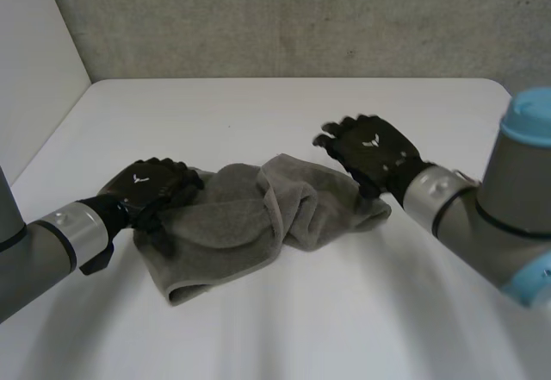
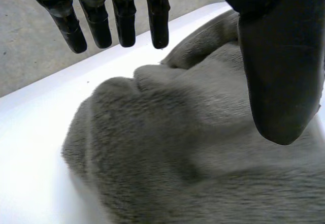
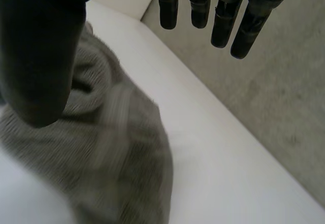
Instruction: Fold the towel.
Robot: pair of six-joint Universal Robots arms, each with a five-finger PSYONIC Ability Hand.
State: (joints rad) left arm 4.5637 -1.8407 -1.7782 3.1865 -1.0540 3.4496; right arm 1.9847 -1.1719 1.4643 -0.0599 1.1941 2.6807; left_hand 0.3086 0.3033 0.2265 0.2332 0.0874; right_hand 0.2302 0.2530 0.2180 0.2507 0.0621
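Observation:
A grey towel (image 1: pixel 258 216) lies crumpled in a loose heap at the middle of the white table (image 1: pixel 258 113). My left hand (image 1: pixel 146 189) hovers over the towel's left edge, open, with straight fingers (image 2: pixel 124 23) spread above the cloth (image 2: pixel 193 153) and the thumb (image 2: pixel 282 66) apart from them. My right hand (image 1: pixel 368 149) is at the towel's right end, open too; its fingers (image 3: pixel 223 23) hang straight above the table beside the cloth (image 3: pixel 117 148), and the thumb (image 3: pixel 40 56) is over the towel. Neither hand holds cloth.
A rough grey wall (image 1: pixel 301 18) runs behind the table's far edge, and a pale panel (image 1: pixel 34 61) stands at the left. Bare tabletop (image 1: pixel 284 328) lies all around the towel.

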